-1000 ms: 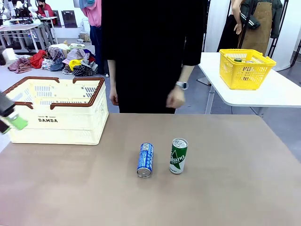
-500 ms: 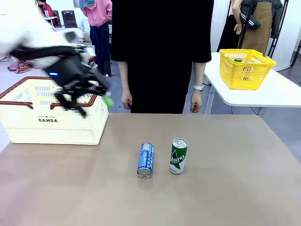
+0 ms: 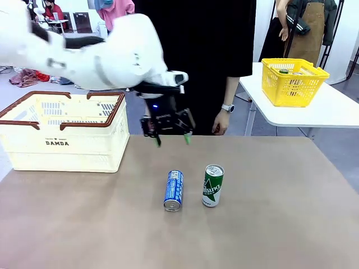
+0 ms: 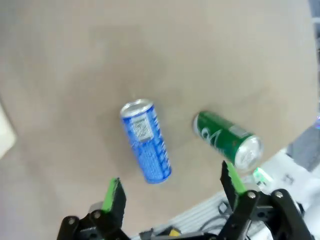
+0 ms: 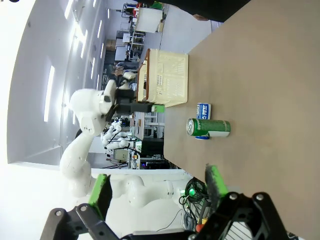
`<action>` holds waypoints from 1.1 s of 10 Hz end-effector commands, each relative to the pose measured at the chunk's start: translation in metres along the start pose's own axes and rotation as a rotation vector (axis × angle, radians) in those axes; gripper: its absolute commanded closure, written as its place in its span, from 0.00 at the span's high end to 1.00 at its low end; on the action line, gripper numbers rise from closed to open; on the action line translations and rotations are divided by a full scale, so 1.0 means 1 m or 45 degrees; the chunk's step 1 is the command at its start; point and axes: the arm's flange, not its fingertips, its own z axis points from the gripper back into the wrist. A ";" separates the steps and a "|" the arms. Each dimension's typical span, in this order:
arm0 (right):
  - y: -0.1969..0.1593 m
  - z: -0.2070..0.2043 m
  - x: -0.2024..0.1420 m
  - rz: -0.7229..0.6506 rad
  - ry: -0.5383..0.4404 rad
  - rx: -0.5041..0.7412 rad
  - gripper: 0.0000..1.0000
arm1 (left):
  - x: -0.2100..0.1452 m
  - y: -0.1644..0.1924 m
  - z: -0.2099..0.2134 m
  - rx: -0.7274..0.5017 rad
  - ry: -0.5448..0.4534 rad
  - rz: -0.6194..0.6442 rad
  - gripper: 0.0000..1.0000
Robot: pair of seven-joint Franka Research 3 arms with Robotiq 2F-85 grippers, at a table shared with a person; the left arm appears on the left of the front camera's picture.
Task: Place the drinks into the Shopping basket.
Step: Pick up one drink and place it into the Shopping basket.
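Note:
A blue can (image 3: 173,190) lies on its side in the middle of the brown table, one silver end toward me. Just right of it a green can (image 3: 213,185) stands upright. My left gripper (image 3: 170,137) hangs open above the table, a little behind the blue can, fingers pointing down. In the left wrist view, the blue can (image 4: 146,141) and the green can (image 4: 228,141) lie beyond my open left gripper (image 4: 172,190). The cream Shopping basket (image 3: 64,131) stands at the table's left. My right gripper (image 5: 159,187) is open, empty, far from the green can (image 5: 209,127).
A person in black stands at the far edge, one hand (image 3: 219,123) hanging close behind my left gripper. A yellow mesh basket (image 3: 291,84) sits on a white side table (image 3: 331,109) at the back right. The table's right half and front are bare.
My left arm has swung from the picture's left edge, over the Shopping basket, to the middle of the table behind the cans, staying open. The cans have not moved.

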 end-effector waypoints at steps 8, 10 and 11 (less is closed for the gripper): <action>0.002 0.000 0.002 0.016 -0.013 0.024 1.00 | -0.006 -0.044 0.003 -0.168 -0.103 0.104 1.00; 0.002 0.000 0.002 0.016 -0.013 0.024 1.00 | -0.028 -0.089 -0.006 -0.155 -0.101 0.149 1.00; 0.002 0.000 0.002 0.016 -0.013 0.024 1.00 | -0.032 -0.102 -0.018 -0.082 -0.109 0.194 1.00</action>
